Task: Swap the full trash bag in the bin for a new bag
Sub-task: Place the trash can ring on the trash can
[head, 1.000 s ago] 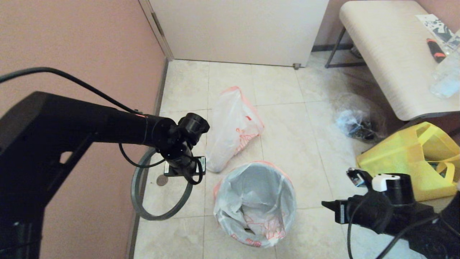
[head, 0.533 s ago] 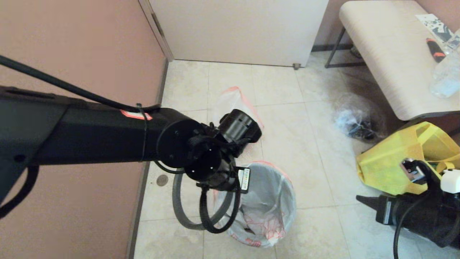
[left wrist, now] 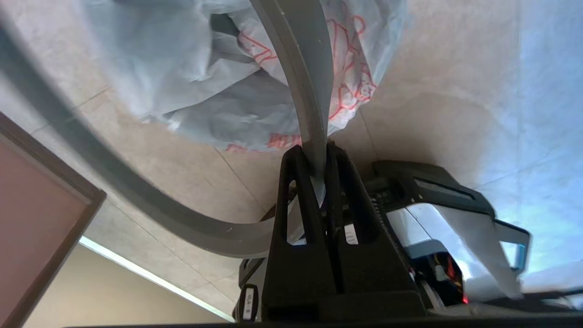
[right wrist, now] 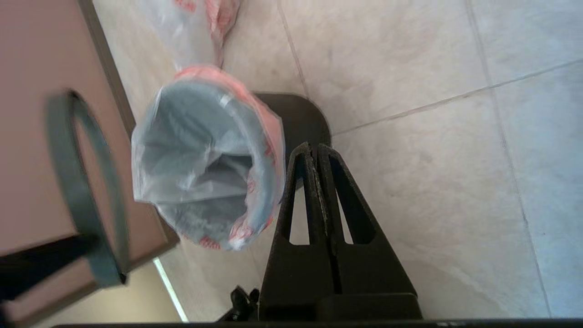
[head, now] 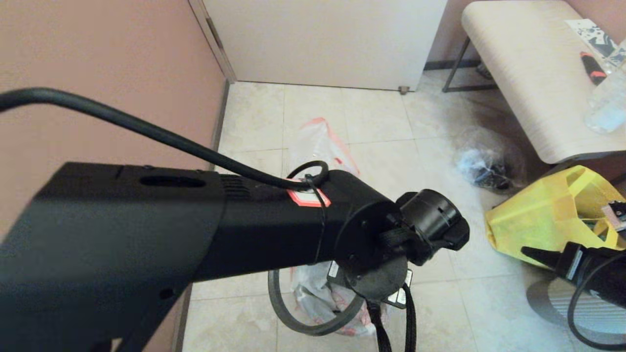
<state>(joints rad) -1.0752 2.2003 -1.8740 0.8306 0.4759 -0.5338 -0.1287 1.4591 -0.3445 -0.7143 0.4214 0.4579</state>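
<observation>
Left gripper (left wrist: 314,157) pinching grey ring (left wrist: 300,68)

A yellow fabric tote (head: 538,222) is seen slumped on the tiled floor (head: 391,117), behind the right gripper's (head: 530,253) tip in the head view. A clear bag with dark lumps (head: 481,164) lies beyond it. Farther off, a pale desk (head: 528,73) carries a clear bottle (head: 606,105) and an orange-black tool (head: 592,68).

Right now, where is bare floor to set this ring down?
Bare tiles lie between the door and the full trash bag, and right of the bin. Crowded: yellow tote and clear bag by the bench.
</observation>
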